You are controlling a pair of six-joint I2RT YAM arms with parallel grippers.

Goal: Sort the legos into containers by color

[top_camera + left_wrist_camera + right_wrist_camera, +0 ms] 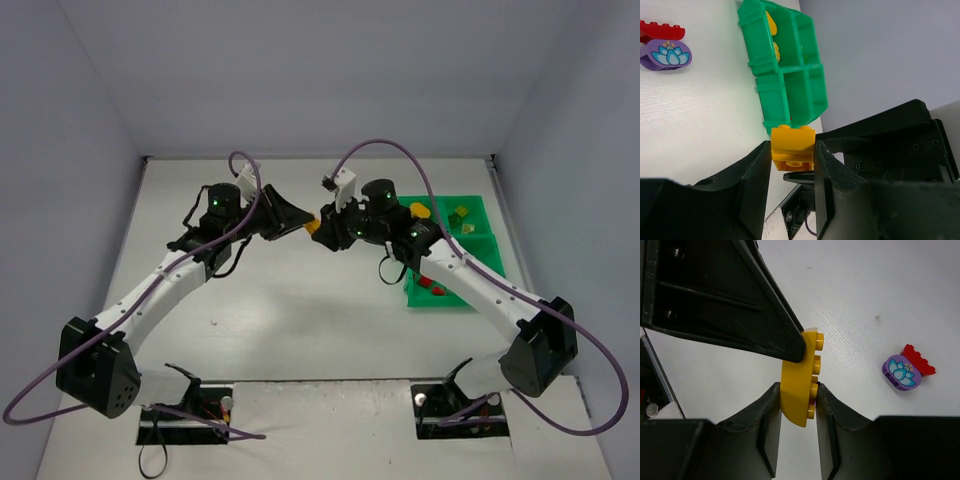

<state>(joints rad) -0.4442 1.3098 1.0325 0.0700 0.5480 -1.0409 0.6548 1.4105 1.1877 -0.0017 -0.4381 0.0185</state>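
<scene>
Top external: one yellow lego [313,227] is held mid-frame, pinched by both the left gripper [792,157] and right gripper [797,405], bare table [300,320] all round, four-compartment tray [478,207] off to the right. Wrist views add what's hidden there: one red lego [920,360] beside one purple lego [899,372].

Bright, even overhead light falls on the white tabletop [300,300], leaving only faint, soft shadows; close-up wrist views stay sharp, the black fingers [750,190] showing little detail.
</scene>
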